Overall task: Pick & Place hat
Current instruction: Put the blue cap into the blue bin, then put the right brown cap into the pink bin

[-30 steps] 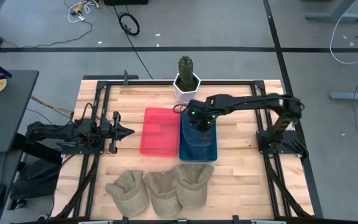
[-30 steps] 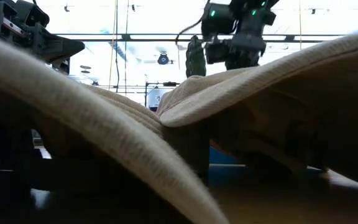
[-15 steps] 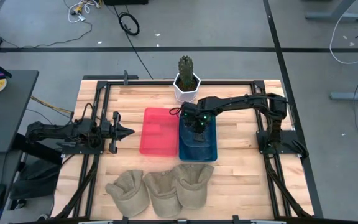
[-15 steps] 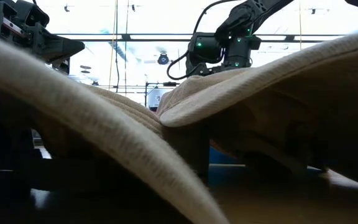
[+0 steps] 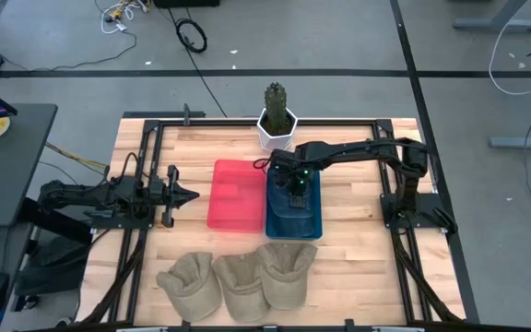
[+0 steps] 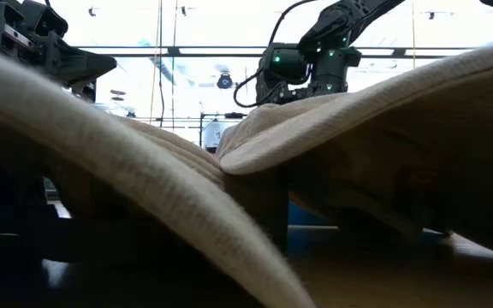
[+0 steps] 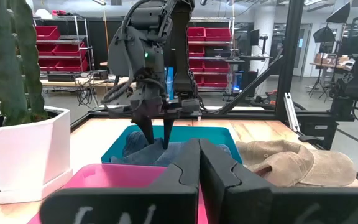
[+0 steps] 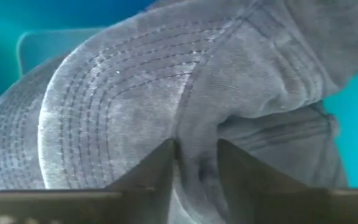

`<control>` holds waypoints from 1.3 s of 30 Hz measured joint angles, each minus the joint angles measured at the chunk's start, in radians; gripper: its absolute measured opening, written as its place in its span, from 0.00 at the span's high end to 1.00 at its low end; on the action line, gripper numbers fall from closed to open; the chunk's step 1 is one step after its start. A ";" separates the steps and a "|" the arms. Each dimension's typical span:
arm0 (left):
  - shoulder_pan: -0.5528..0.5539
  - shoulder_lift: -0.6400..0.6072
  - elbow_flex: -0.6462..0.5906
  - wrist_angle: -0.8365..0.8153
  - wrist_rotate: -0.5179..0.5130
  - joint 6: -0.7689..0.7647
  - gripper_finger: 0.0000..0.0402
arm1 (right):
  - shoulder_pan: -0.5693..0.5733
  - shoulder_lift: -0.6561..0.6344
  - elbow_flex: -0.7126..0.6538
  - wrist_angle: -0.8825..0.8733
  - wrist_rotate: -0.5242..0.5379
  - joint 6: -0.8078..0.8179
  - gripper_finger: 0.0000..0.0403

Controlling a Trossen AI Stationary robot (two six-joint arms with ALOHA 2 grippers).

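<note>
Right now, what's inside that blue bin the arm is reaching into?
A dark denim-blue hat lies in the blue bin. The right gripper is down on its fabric, fingers opening. Anything beneath the hat is covered, so I cannot tell.

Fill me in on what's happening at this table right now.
The right gripper is down in the blue bin, its fingers opening over the blue-grey hat lying there. The left gripper waits, shut, beside the red bin. Three tan hats sit in a row at the table's near edge.
</note>
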 joint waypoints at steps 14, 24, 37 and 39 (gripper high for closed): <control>0.000 0.000 0.000 0.000 0.000 0.000 0.99 | 0.007 -0.232 0.000 0.009 -0.018 0.172 0.38; 0.000 0.000 0.000 0.000 0.000 0.000 0.99 | 0.161 -0.234 0.000 0.008 -0.075 0.265 0.37; 0.000 0.000 0.000 0.000 0.000 0.000 0.99 | 0.485 -0.232 0.001 0.089 0.030 0.309 0.37; 0.000 0.000 0.000 0.000 0.000 0.000 0.99 | 0.517 -0.229 0.001 0.124 0.043 0.309 0.37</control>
